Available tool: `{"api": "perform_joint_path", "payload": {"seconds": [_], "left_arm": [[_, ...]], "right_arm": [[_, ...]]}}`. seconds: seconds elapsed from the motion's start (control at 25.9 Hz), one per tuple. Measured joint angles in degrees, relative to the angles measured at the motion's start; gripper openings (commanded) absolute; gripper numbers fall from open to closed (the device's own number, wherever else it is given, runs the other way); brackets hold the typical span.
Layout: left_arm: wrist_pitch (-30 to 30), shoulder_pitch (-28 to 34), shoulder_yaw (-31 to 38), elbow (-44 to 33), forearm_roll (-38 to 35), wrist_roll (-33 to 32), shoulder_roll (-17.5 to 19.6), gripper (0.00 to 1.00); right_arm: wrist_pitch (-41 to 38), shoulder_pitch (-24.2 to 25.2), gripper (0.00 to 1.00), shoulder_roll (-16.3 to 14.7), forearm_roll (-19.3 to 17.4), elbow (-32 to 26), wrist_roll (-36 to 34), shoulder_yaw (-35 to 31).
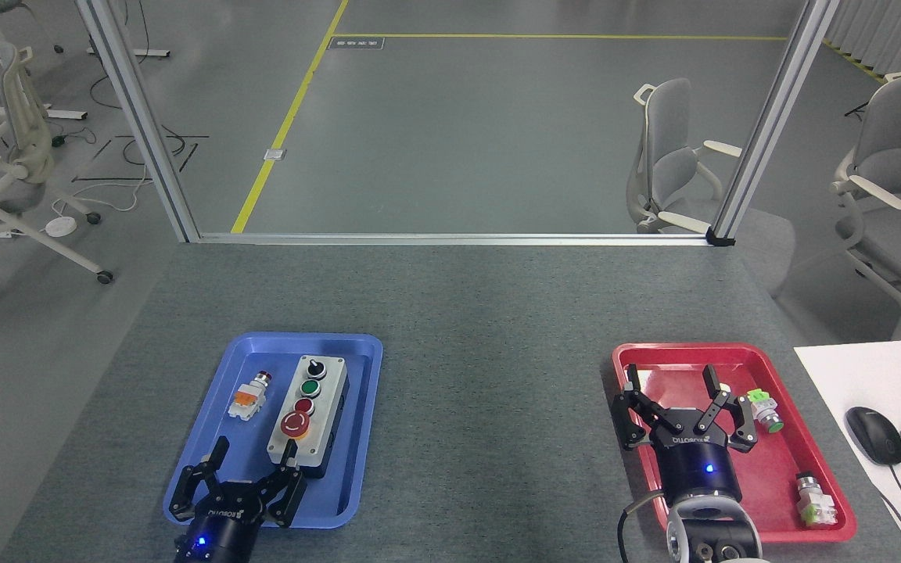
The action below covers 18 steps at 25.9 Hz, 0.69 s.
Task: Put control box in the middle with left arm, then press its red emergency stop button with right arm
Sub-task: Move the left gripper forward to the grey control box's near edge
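— Item one, location?

— Grey rectangular control box with a black base point(308, 414), lying in the right half of the shallow blue plastic tray point(357, 438). Long axis runs away from the robot, tilted slightly right at the far end. Its round red emergency stop button on a yellow ring point(295, 424) sits at the near end of the row.

— Nearest gripper?

— Left gripper point(251, 473), black, fingers spread and holding nothing. It hangs over the tray's near end; the box lies just beyond it and a little to the right, one finger close to the box's near left corner. Whether it touches, cannot tell.

— The other?

— Right gripper point(681, 403), likewise spread and empty, over the red plastic tray point(763, 469), well apart from the box.

— Obstacles beside the box?

— One small orange-and-white push-button part point(248, 397) to its left in the tray; the tray's raised rim close on its right.

— Room for placing?

— Bare grey felt bench point(489, 407) between the two trays; judged ample, once the box is lifted over the rim.
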Motion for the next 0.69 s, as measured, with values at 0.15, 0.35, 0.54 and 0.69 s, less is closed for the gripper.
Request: {"api": "perform_joint_path", "payload": {"seconds": [0.15,0.35,0.54,0.69], "left_arm": [[0.2,0.6,-1.4,0.3,-0.2,0.0,-0.3,0.99],[1.5,0.4,-3.9,0.7,-0.5,0.0,-0.5,0.99],[2.7,-0.8,-5.5,2.7,-0.8,0.0,-0.6,0.99],[3.0,-2.8,-5.7,6.2,-0.8,0.1,-0.6,0.99]], "right_arm": [[0.0,0.1,0.99,0.0,0.0,0.1,0.2,0.0],[0.0,0.3,0.99,0.1,0.0,0.4,0.0,0.2],[0.0,0.4,0.98,0.2,0.0,0.6,0.0,0.2],[0.0,0.4,0.96,0.2,0.0,0.8,-0.1,0.3]]}}
